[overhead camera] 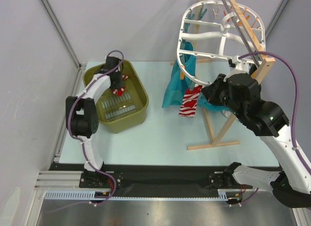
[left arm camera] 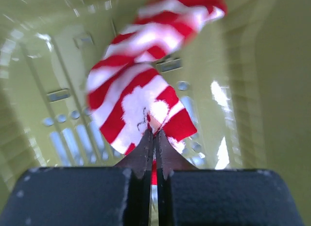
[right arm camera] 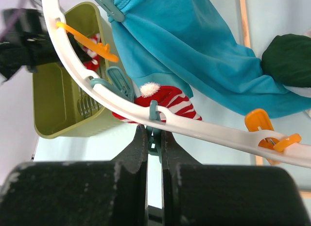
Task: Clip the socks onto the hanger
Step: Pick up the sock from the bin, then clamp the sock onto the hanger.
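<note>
The white oval hanger (overhead camera: 221, 34) hangs tilted on a wooden stand at the back right. One red and white striped sock (overhead camera: 189, 103) hangs clipped at its lower rim; it also shows in the right wrist view (right arm camera: 167, 100). My right gripper (right arm camera: 154, 138) is shut on a teal clip (right arm camera: 155, 133) on the hanger rim (right arm camera: 214, 133), at the top edge of that sock. My left gripper (left arm camera: 154, 138) is shut on a second striped sock (left arm camera: 141, 95) and holds it inside the olive-green basket (overhead camera: 138, 97). In the top view this sock (overhead camera: 119, 90) shows beside the left gripper (overhead camera: 115, 85).
Teal cloths (overhead camera: 172, 90) hang from the hanger beside the clipped sock. A dark green cloth (right arm camera: 286, 58) hangs farther right. Orange clips (right arm camera: 265, 129) sit along the rim. The wooden stand (overhead camera: 218, 138) has its foot on the table near my right arm.
</note>
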